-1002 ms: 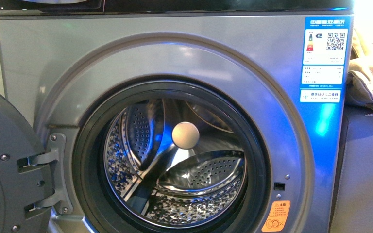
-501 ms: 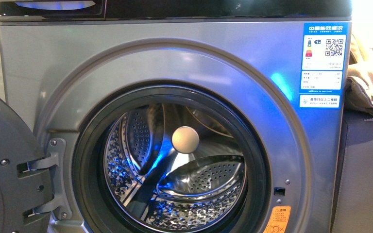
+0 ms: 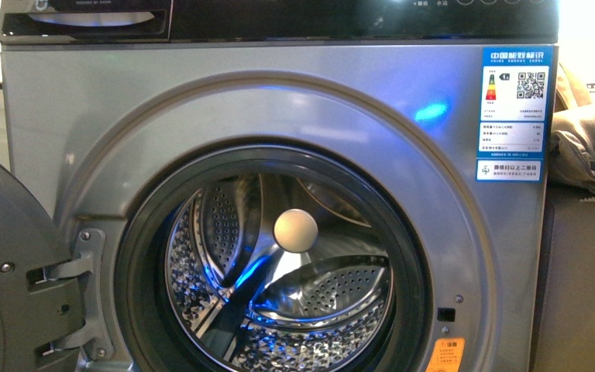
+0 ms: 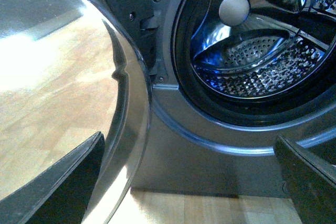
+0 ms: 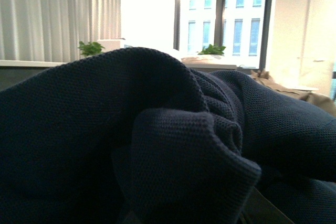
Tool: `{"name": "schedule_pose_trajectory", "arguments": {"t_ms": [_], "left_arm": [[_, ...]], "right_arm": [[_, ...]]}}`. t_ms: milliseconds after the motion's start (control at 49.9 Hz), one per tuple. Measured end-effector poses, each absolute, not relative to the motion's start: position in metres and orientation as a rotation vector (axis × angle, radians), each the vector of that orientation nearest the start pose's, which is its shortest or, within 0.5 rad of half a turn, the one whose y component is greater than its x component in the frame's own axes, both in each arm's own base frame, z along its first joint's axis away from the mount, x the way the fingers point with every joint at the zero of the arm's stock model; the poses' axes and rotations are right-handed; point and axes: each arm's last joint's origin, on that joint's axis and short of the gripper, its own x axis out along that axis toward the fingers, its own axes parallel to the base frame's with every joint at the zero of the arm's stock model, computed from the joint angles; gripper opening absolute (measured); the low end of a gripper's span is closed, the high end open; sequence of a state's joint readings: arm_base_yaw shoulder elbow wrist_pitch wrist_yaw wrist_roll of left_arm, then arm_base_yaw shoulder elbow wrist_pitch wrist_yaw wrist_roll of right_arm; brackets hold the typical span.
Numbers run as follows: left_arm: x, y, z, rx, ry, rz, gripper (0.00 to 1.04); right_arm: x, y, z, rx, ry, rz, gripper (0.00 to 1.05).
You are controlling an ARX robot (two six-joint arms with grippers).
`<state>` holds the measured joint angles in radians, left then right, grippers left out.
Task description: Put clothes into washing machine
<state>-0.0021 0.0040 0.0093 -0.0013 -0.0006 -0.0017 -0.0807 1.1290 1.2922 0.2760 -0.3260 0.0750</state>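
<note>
Right up close, my left jaws stand wide apart with nothing between them, their two dark fingers (image 4: pixel 68 182) framing the lower front of the washing machine (image 3: pixel 279 101) just above the wooden floor (image 4: pixel 210 208). On my right wrist, the dark navy knitted garment (image 5: pixel 105 129) is bunched against the camera in thick folds and fills about the lower two thirds of the view. It hides my right jaws, so I cannot tell how they stand or whether they grip the cloth. A little further on, the porthole door (image 3: pixel 8 256) is swung open to the left on its hinge. Beyond it, the black-rimmed opening shows the perforated steel drum (image 3: pixel 318 294), lit with blue reflections, and a round pale knob (image 3: pixel 295 230) at its back. An orange warning sticker (image 3: pixel 444 355) sits low on the machine's front to the right, and the blue-and-white energy label (image 3: pixel 514 112) is at the upper right. Just beside the machine on the right, beige fabric (image 3: pixel 577 132) lies on a dark surface (image 3: pixel 581 279). Far behind the garment are curtains (image 5: pixel 52 14), potted plants (image 5: pixel 90 48) and tall windows (image 5: pixel 226 9).
</note>
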Motion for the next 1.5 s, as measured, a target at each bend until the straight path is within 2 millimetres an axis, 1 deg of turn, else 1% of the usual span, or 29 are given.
{"name": "schedule_pose_trajectory", "arguments": {"t_ms": [80,100,160,180,301,421,541,641,781,1022,1142,1503], "left_arm": [[0.097,0.000,0.166,-0.002,-0.004,-0.002,0.98],[0.097,0.000,0.166,-0.002,-0.004,-0.002,0.98],[0.097,0.000,0.166,-0.002,-0.004,-0.002,0.98],[0.097,0.000,0.166,-0.002,-0.004,-0.002,0.98],[0.097,0.000,0.166,-0.002,-0.004,-0.002,0.98],[0.097,0.000,0.166,-0.002,-0.004,-0.002,0.98],[0.097,0.000,0.166,-0.002,-0.004,-0.002,0.98],[0.097,0.000,0.166,-0.002,-0.004,-0.002,0.98],[0.097,0.000,0.166,-0.002,-0.004,-0.002,0.98],[0.097,0.000,0.166,-0.002,-0.004,-0.002,0.98],[0.097,0.000,0.166,-0.002,-0.004,-0.002,0.98],[0.097,0.000,0.166,-0.002,-0.004,-0.002,0.98]], "right_arm": [[0.229,0.013,0.494,0.008,-0.413,0.310,0.13],[0.230,0.016,0.496,0.011,-0.410,0.317,0.13],[0.234,0.034,0.504,0.019,-0.401,0.357,0.13],[0.235,0.037,0.505,0.018,-0.399,0.364,0.13],[0.244,0.074,0.516,0.029,-0.376,0.453,0.13],[0.253,0.101,0.520,0.045,-0.350,0.525,0.13],[0.262,0.137,0.520,0.056,-0.321,0.594,0.13],[0.267,0.160,0.519,0.062,-0.306,0.627,0.13],[0.269,0.175,0.520,0.064,-0.292,0.644,0.13],[0.271,0.199,0.511,0.050,-0.271,0.662,0.13],[0.270,0.202,0.511,0.049,-0.273,0.669,0.13],[0.269,0.202,0.511,0.049,-0.276,0.667,0.13]]}}
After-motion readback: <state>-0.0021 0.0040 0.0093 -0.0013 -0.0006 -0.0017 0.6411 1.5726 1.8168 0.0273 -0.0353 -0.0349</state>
